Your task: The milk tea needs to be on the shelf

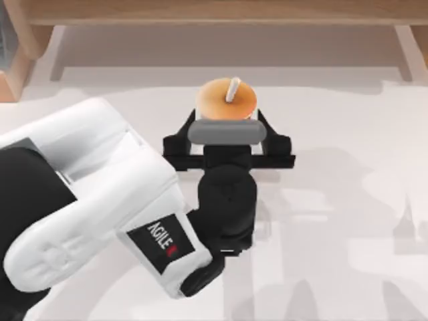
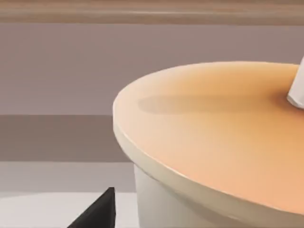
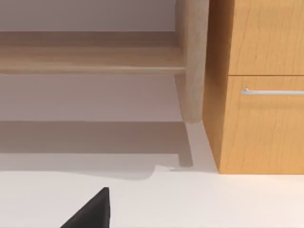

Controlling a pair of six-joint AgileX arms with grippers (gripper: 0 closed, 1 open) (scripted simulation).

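left gripper [image 1: 226,119] fingers spread either side of orange-lidded milk tea cup [image 1: 226,100] | cup body showing beneath lid | upright, white straw [image 1: 233,89] up | light wooden shelf [image 1: 221,12] beyond

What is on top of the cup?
An orange lid sits on the milk tea, with a white straw poking up through it. The left gripper is around the cup, and the cup's white body shows below the lid, but the drink stays out of sight.
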